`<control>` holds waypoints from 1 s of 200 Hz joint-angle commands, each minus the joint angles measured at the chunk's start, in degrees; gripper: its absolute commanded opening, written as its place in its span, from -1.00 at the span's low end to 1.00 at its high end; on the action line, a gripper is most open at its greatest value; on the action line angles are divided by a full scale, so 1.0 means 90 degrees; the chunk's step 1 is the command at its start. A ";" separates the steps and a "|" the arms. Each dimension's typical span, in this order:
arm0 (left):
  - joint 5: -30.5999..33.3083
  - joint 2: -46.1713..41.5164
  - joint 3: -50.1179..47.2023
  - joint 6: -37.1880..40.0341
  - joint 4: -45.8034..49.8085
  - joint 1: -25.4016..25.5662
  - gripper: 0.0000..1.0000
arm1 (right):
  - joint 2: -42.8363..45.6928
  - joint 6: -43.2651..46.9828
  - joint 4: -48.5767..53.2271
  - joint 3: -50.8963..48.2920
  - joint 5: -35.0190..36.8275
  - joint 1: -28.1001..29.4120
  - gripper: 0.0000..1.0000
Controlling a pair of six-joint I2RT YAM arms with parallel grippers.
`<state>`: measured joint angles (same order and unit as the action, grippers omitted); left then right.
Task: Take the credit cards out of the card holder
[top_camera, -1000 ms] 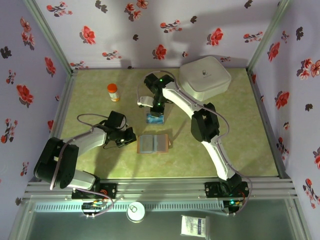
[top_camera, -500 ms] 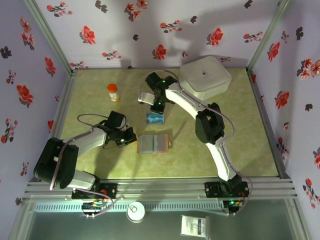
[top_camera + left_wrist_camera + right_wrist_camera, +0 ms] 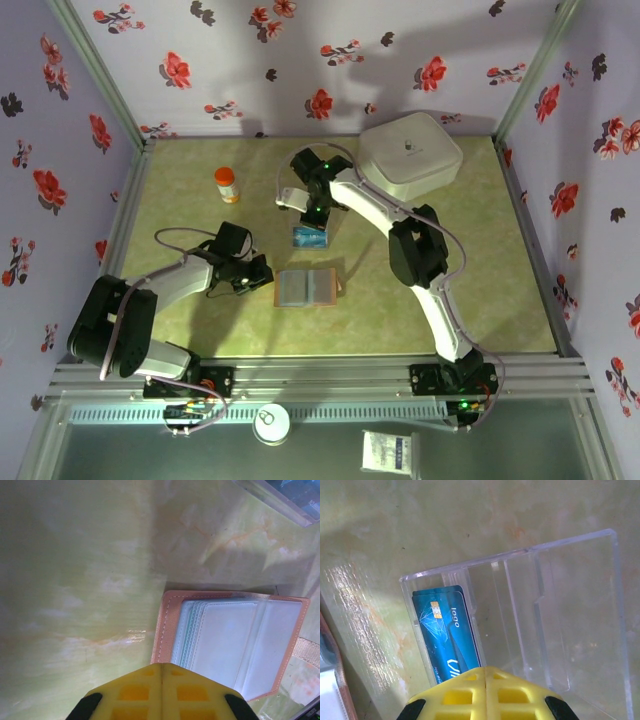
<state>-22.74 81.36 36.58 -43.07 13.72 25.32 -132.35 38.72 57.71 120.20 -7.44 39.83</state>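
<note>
progress: blue credit cards (image 3: 445, 630) lay in clear tray (image 3: 560, 605) | card holder (image 3: 230, 645) open, sleeves looked near empty | left gripper (image 3: 161, 672), right gripper (image 3: 485, 674) both pinched together, empty

Tabletop (image 3: 480, 300): pale green-yellow marbled sheet, shiny glare streaks up close in the wrist views. Boxed in on three sides: back wall (image 3: 300, 90), left wall (image 3: 50, 150), right wall (image 3: 600, 200), all lilac-white paper with a red and dark flower print. Aluminium posts at the back corners, left post (image 3: 100, 75), right post (image 3: 535, 75). Slotted aluminium rail (image 3: 330, 378) along the near edge, grey ledge (image 3: 520, 440) below it. Soft dark shadows on the back wall
</note>
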 commanded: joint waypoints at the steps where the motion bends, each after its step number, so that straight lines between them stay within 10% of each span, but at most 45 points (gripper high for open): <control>1: -0.0076 -0.0007 -0.0031 0.0082 -0.0020 -0.0056 -0.96 | -0.0244 -0.0083 -0.0006 -0.0082 0.0011 -0.0041 -1.00; 200: -0.0170 -0.0124 -0.0031 -0.0065 -0.0096 -0.0021 -0.96 | 0.1482 -0.1404 -0.1142 -0.1458 -0.0098 -0.0012 -0.85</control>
<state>-23.18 81.36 36.58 -43.11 13.69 25.32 -124.95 33.04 52.16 111.79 -7.70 39.75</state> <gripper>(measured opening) 0.038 0.069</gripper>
